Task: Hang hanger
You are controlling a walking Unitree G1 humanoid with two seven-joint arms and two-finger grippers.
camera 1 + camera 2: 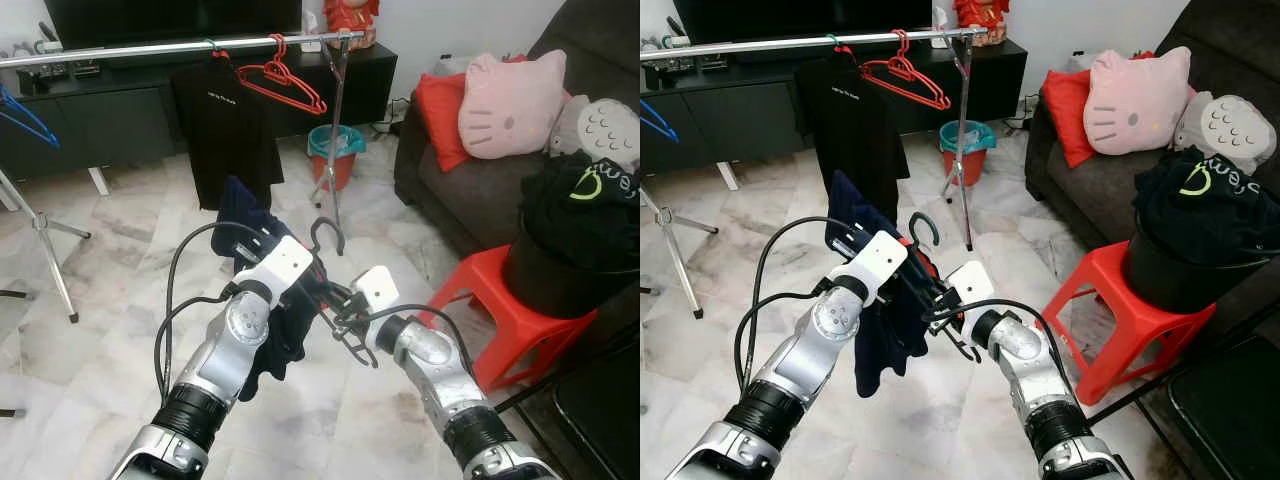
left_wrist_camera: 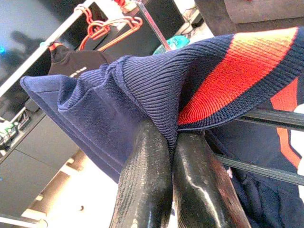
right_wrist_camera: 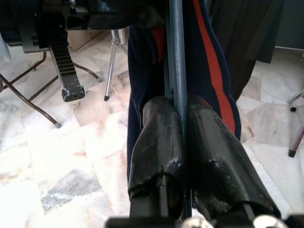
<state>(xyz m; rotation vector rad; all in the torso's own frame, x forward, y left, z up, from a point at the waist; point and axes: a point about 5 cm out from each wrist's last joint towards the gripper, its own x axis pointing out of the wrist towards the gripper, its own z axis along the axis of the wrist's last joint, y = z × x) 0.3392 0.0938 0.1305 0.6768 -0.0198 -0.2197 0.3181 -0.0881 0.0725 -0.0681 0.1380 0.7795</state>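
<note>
I hold a dark hanger (image 1: 328, 235) between both arms, its hook pointing up. A navy garment (image 1: 245, 215) with a red stripe is draped on it. In the left wrist view my left gripper (image 2: 173, 137) is shut on the ribbed navy and red collar (image 2: 156, 80). My right gripper (image 3: 178, 102) is shut on the hanger's thin dark bar (image 3: 176, 57). The silver clothes rail (image 1: 150, 48) runs across the back, well ahead of the hanger. It carries a black T-shirt (image 1: 225, 130) and red hangers (image 1: 285, 80).
The rail's upright pole (image 1: 337, 130) stands just beyond the hook, with a teal and red bucket (image 1: 335, 150) behind it. To the right are a red stool (image 1: 500, 300), a black basket of clothes (image 1: 570, 250) and a sofa (image 1: 440, 180). A blue hanger (image 1: 25, 115) hangs far left.
</note>
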